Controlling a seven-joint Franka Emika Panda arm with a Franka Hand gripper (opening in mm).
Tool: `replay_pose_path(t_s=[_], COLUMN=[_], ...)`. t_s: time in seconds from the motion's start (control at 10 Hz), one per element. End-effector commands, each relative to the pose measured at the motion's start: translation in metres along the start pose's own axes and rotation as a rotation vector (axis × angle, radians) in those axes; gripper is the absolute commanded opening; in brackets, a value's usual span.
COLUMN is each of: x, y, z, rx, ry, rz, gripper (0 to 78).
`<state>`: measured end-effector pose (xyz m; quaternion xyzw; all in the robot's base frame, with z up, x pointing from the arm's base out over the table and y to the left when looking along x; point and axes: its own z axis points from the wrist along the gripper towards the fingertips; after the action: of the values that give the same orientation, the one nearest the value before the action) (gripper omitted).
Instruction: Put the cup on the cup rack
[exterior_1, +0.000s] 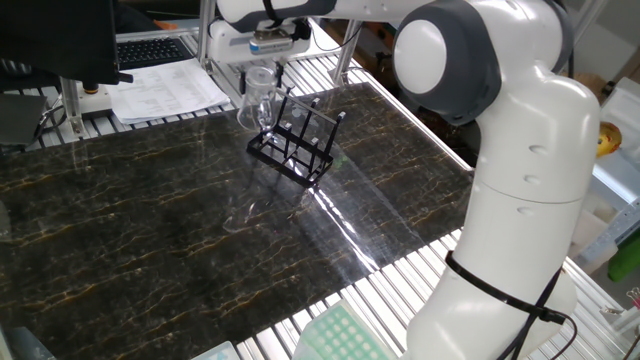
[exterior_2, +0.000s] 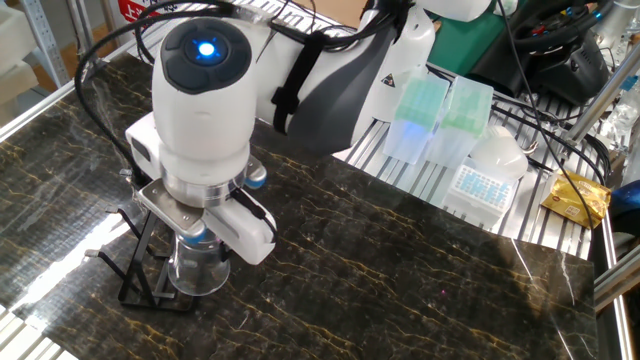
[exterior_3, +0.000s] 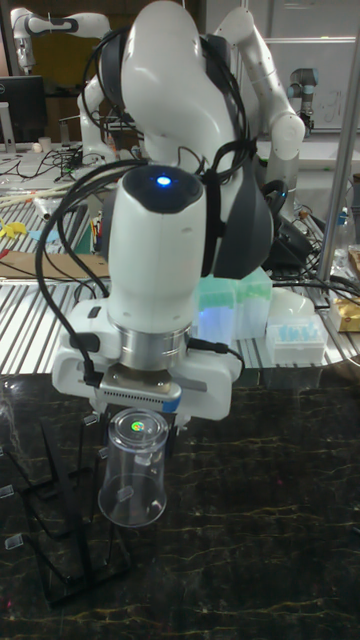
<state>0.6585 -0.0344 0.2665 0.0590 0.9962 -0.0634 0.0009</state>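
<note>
The white robot arm (exterior_1: 520, 190) fills the right of one fixed view and reaches across the dark marbled bench (exterior_1: 150, 230) to its far edge, its wrist pointing straight down. In the other fixed view the arm's last joint, with a blue light on top, towers over the near left corner of the bench (exterior_2: 420, 270). Beyond the bench lie a keyboard (exterior_1: 150, 48) and a sheet of printed paper (exterior_1: 170, 90), and on the other side stand green and clear pipette tip boxes (exterior_2: 440, 115) on the slatted metal surface. The cup rack (exterior_1: 295, 140) sits on the bench under the wrist, a black wire frame with upright pegs; in the tall fixed view the cup rack (exterior_3: 50, 520) reaches out to the left of and below the glass. The end effector (exterior_3: 138, 402) hangs directly above the cup (exterior_3: 135, 478) and has hold of it at the upper end, its fingers closed in on the glass, with the fingertips themselves showing on either side of it. The cup (exterior_2: 198, 270) hangs straight below the end effector (exterior_2: 200, 240), upside down so that its round open mouth faces down, and it is in among the pegs at the rack's edge. Whether it rests on a peg or on the base I cannot tell. In one fixed view the cup (exterior_1: 258, 95) appears against the rack's far left side.
</note>
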Motion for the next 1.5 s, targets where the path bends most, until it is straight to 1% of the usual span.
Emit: replay_pose_path(t_s=[0.1, 0.3, 0.5, 0.7, 0.9, 1.0, 1.1, 1.3, 1.4, 1.5], x=[-0.001, -0.002, -0.003, -0.004, -0.006, -0.006, -0.008, -0.011, -0.011, -0.011], y=[-0.006, -0.005, -0.004, -0.003, -0.001, -0.002, -0.004, -0.008, -0.012, -0.013], z=[0.01, 0.014, 0.018, 0.022, 0.03, 0.032, 0.038, 0.042, 0.049, 0.053], rx=[-0.001, 0.004, 0.021, 0.021, 0.02, 0.02, 0.019, 0.018, 0.014, 0.011], ry=[-0.015, -0.016, -0.019, -0.024, -0.029, -0.031, -0.037, -0.039, -0.049, -0.057], rz=[0.001, 0.014, 0.023, 0.026, 0.03, 0.029, 0.021, 0.013, 0.005, 0.005], gripper=[1.2, 1.2, 1.2, 1.2, 1.2, 1.2, 1.2, 1.2, 1.2, 1.2])
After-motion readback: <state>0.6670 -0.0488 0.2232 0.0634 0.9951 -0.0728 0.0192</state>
